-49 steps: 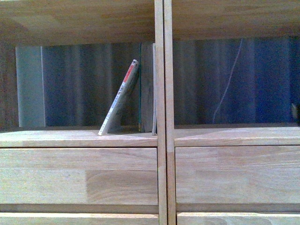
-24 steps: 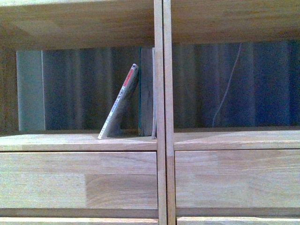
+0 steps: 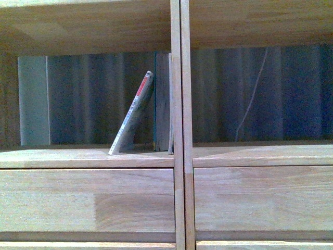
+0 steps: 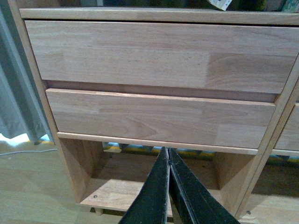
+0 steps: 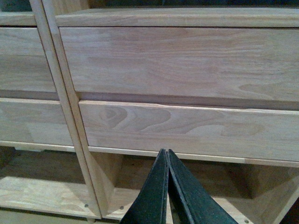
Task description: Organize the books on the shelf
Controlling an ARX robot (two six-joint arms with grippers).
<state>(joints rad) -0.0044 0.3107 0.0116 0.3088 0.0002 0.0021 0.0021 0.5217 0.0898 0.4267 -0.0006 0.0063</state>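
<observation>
A dark curtain [image 3: 93, 99] hangs behind the open compartments, a thin pale cord [image 3: 252, 99] before it.

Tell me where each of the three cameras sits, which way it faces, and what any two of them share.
Front: on the robot's body, facing the shelf; the thin paperback leans on the teal book; no arm shows.
Left wrist: on the left arm, low, facing the drawer fronts; shut left pincer shows.
Right wrist: on the right arm, low, facing drawers right of the divider; shut right pincer shows.
Shared: all three show drawer fronts.
</observation>
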